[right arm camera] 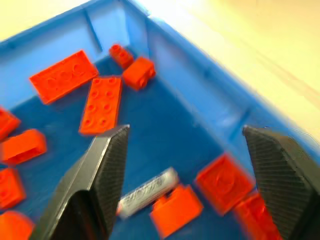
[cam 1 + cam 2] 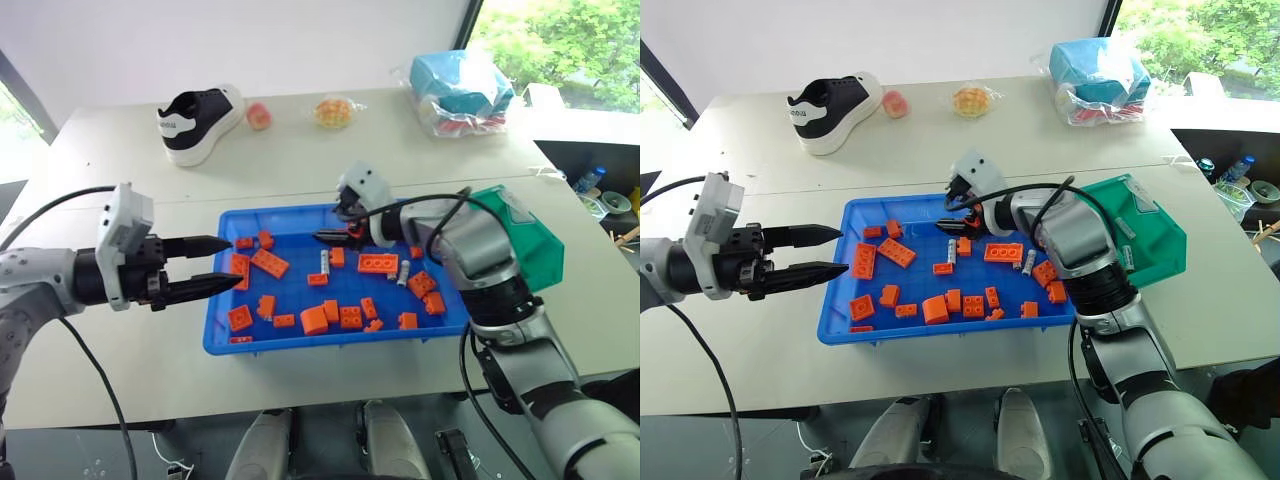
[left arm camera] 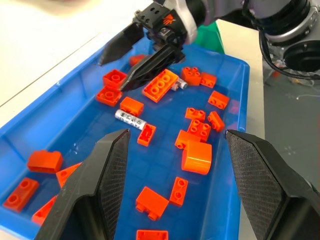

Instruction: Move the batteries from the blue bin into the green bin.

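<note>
Nearest, the blue bin (image 2: 222,340) sits on the table (image 2: 120,370), full of orange bricks (image 2: 314,320). Three batteries lie among them: one battery (image 2: 325,263) with dark print too small to read, just beside a brick, and two more (image 2: 403,274) near the right arm. The left gripper (image 2: 205,265) hangs over the bin's left rim with its fingers spread and nothing between them, though it stands only partly open. The right gripper (image 3: 131,59) hovers over the bin's far side, released, its fingers apart above the printed battery and holding nothing. Beside the bin's right end stands the green bin (image 2: 1155,240), partly hidden by the right arm; a slim grey thing in it may be a battery (image 2: 1127,229), but this is hard to tell. Farther off lie a black-and-white shoe (image 2: 198,120) with writing on its heel that cannot be read, two wrapped round items (image 2: 335,111), and a bagged light-blue bundle (image 2: 460,85).
</note>
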`<action>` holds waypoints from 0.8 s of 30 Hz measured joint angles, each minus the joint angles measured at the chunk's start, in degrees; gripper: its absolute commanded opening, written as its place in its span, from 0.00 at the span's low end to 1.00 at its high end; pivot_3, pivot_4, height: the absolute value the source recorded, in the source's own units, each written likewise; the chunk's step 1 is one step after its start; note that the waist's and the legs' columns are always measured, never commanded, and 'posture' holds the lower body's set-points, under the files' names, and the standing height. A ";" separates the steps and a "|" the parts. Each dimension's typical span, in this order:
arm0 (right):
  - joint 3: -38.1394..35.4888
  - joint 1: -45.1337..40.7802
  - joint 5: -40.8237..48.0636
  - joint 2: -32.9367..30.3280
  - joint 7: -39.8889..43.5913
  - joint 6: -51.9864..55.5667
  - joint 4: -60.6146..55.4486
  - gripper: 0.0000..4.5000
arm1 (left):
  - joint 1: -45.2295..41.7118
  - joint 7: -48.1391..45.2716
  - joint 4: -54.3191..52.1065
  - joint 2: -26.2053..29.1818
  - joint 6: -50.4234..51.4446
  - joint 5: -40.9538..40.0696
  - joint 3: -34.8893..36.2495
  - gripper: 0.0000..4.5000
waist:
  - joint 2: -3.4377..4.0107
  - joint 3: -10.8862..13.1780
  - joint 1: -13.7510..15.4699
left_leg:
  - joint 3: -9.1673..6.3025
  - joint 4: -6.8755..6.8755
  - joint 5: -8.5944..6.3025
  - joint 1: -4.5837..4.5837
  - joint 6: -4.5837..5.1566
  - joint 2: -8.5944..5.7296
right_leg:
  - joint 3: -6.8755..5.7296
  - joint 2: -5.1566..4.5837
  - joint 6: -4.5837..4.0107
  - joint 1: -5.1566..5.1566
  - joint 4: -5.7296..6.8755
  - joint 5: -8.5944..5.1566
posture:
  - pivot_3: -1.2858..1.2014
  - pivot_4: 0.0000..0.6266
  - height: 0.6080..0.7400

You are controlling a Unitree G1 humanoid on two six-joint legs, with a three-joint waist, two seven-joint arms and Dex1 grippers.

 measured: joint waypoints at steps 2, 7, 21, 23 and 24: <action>-1.22 1.46 2.53 0.68 -1.33 7.23 -4.53 0.82 | -0.19 -0.38 0.06 -0.50 -0.22 0.37 -0.91 0.70 | 0.00 0.00 0.06 | 0.00 0.01 0.00 -0.01 0.00 0.00 | 0.00 -0.02 0.00 0.00 0.00 0.00 | 0.52 0.24 0.92; -3.17 3.80 5.24 2.50 -5.22 14.14 -9.17 0.82 | -1.30 -1.15 0.12 -0.73 -1.06 0.62 -2.38 0.70 | 0.00 0.00 0.24 | 0.02 0.04 0.00 -0.01 0.00 -0.04 | 0.00 -0.06 0.00 0.03 -0.02 0.00 | 0.52 0.24 0.92; -6.84 7.26 6.89 7.87 -13.64 15.92 -5.20 0.82 | -3.72 -2.18 1.57 -1.18 -2.03 2.19 -5.00 0.70 | -0.01 -0.01 0.13 | 0.02 0.04 0.00 0.01 0.00 -0.03 | -0.01 -0.03 0.01 0.04 -0.01 0.01 | 0.52 0.24 0.92; -6.90 7.25 6.94 7.87 -13.89 14.26 -3.86 0.82 | -3.77 -2.14 1.57 -1.19 -2.03 2.19 -5.00 0.70 | -0.02 -0.02 0.11 | 0.02 0.04 0.00 0.01 0.00 -0.03 | -0.01 -0.02 0.01 0.05 -0.01 0.01 | 0.52 0.24 0.92; -6.87 7.22 6.95 7.89 -14.00 13.35 -3.17 0.82 | -3.77 -2.11 1.57 -1.20 -2.03 2.20 -5.00 0.70 | -0.02 -0.02 0.10 | 0.02 0.04 0.00 0.02 0.00 -0.03 | -0.01 -0.02 0.01 0.05 -0.01 0.01 | 0.52 0.24 0.92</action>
